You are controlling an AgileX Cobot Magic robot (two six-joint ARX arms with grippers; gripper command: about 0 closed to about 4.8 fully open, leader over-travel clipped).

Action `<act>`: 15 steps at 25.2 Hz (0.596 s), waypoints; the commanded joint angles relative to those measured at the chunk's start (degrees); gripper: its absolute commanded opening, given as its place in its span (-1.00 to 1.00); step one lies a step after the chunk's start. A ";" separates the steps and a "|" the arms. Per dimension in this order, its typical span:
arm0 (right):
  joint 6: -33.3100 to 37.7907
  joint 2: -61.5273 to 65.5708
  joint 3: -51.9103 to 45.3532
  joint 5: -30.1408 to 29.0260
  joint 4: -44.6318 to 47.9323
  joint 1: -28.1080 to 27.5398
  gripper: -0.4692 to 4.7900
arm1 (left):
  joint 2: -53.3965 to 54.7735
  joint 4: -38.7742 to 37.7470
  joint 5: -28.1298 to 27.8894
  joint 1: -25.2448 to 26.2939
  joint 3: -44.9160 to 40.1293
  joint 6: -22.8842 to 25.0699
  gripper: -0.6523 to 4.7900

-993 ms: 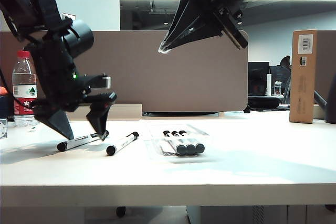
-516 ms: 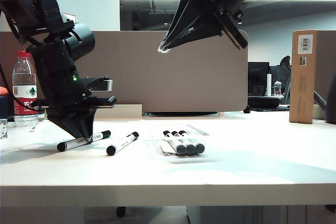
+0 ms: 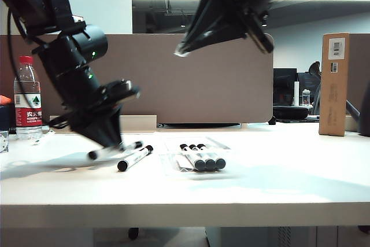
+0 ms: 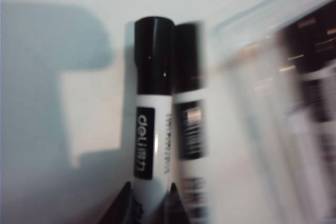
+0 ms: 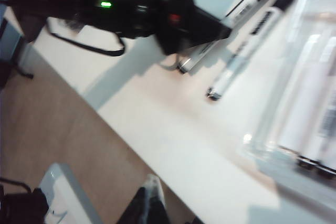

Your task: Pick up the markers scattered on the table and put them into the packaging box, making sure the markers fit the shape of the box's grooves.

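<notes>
My left gripper (image 3: 111, 143) is shut on a marker (image 3: 111, 150) with a white barrel, held just off the table (image 3: 260, 189) at the left. In the left wrist view the marker (image 4: 152, 124) runs out from between the jaws of the left gripper (image 4: 149, 191). A second marker (image 3: 134, 158) lies on the table close beside it. The clear packaging box (image 3: 215, 143) sits at the centre with three markers (image 3: 201, 157) in its grooves. My right gripper (image 3: 181, 51) hangs high above the box, shut and holding nothing; its tip (image 5: 153, 188) shows in the right wrist view.
A water bottle (image 3: 26, 99) stands at the far left. A tall brown cardboard box (image 3: 334, 84) stands at the back right. A beige partition (image 3: 191, 79) runs behind the table. The table's front edge (image 3: 185, 215) is near the camera.
The left gripper, open astride the leftmost marker a second ago, has shut on it. It has tilted and swung right, shifting the marker toward the second one.
</notes>
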 commanded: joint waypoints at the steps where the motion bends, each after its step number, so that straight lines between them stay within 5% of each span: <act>1: -0.37 -0.87 0.39 0.04 -0.57 -2.14 -0.84 | -0.52 1.20 6.78 0.15 1.92 -5.68 -0.78; 10: -1.03 -1.46 0.39 7.23 -1.77 -6.62 -0.84 | -0.61 2.62 23.19 -1.16 2.93 -22.03 -0.78; 15: -2.03 -1.46 0.39 9.60 -1.75 -6.62 -0.84 | -0.61 1.68 18.43 -4.48 2.91 -24.41 -0.78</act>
